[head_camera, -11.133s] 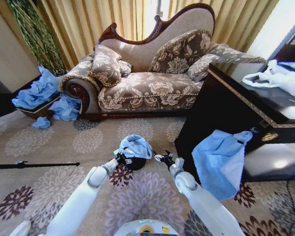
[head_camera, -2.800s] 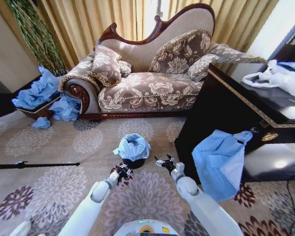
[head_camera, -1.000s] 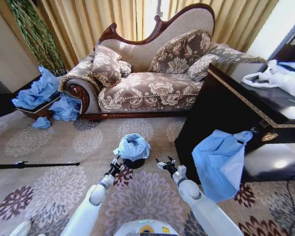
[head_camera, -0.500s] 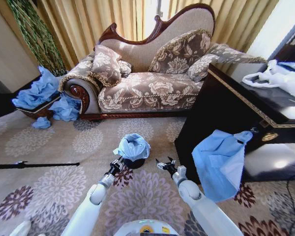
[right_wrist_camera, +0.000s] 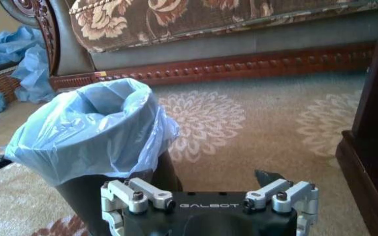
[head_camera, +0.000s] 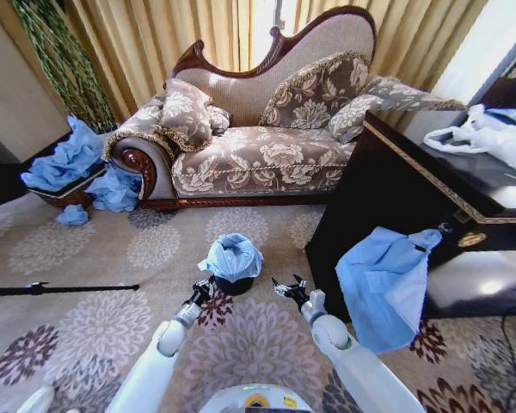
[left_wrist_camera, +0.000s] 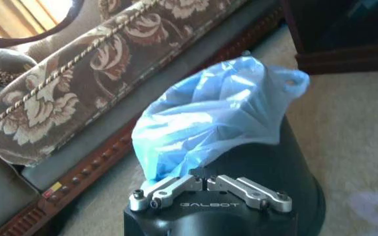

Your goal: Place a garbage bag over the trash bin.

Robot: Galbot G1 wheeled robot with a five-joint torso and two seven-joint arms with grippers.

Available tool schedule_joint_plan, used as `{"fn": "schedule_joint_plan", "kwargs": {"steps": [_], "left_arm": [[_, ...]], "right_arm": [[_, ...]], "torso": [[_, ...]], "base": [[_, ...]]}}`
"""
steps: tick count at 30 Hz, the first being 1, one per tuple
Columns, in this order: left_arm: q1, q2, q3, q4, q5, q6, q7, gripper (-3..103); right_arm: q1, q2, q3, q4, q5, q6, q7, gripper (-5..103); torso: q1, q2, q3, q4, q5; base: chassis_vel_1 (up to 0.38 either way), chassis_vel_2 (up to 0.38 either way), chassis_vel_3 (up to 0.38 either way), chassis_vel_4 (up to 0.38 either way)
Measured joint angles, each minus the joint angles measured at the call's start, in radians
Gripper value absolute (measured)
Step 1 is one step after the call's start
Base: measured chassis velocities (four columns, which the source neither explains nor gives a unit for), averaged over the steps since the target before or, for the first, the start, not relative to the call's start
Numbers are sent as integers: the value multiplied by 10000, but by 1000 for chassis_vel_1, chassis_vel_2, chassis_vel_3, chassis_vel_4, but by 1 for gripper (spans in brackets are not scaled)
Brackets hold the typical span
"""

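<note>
Garbage bag (head_camera: pixel 231 255) draped over trash bin (head_camera: pixel 235 285) on carpet before sofa (head_camera: pixel 258 129). Left end effector (head_camera: pixel 203 286) pinched shut on lower bag edge, likely for tugging downward; right end effector (head_camera: pixel 285 287) spread apart, just beside.

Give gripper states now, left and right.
Left gripper: shut on the garbage bag hem at the trash bin.
Right gripper: open, holding nothing, beside the bin.
</note>
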Motion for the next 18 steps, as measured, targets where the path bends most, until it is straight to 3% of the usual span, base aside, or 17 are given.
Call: {"fn": "schedule_joint_plan", "kwargs": {"steps": [12, 18], "left_arm": [[53, 22, -377, 574, 1113, -198, 327, 0], [307, 4, -321, -19, 785, 50, 250, 0]], "right_arm": [[-53, 19, 54, 37, -2, -1, 1, 100], [-95, -4, 77, 78, -9, 0, -2, 100]], "torso": [[0, 0, 0, 0, 0], [0, 0, 0, -2, 0]], "base": [[0, 0, 0, 0], [0, 0, 0, 0]]}}
